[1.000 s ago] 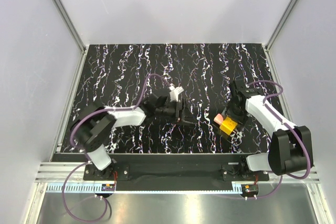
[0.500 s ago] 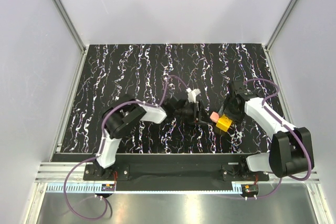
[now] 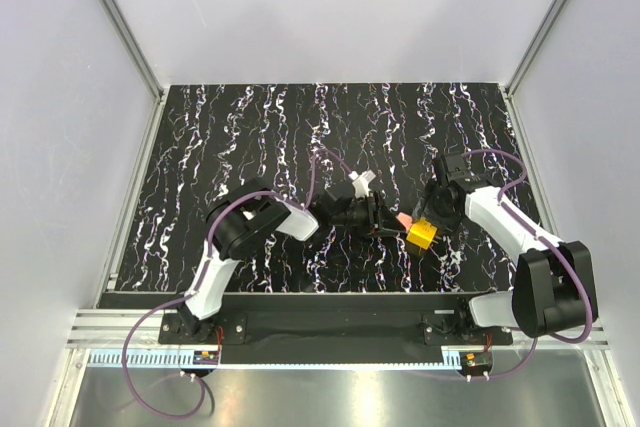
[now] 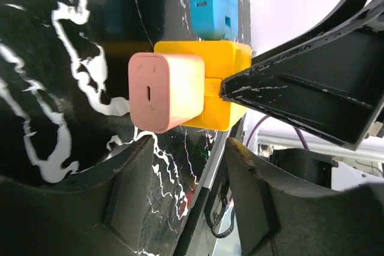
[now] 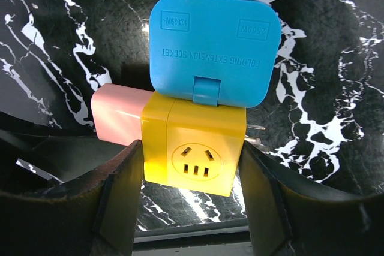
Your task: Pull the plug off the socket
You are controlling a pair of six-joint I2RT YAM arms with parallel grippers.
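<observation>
black marbled table (image 3: pixel 200 147), near centre: right gripper (image 5: pixel 191 151) clamps the yellow socket (image 5: pixel 192 127). right wrist view shows its pin holes; left wrist view shows the seated pink plug (image 4: pixel 162 91), left gripper (image 4: pixel 189 143) half open, grip undeterminable. white walls (image 3: pixel 300 7) surround.

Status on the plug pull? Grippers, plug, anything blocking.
Right gripper clamped on yellow socket. Left gripper lined up on pink plug, jaws open, no grip yet. Plug seated in socket. Nothing blocking.

Pink plug (image 4: pixel 165 91) sits in yellow socket (image 4: pixel 225 61).
</observation>
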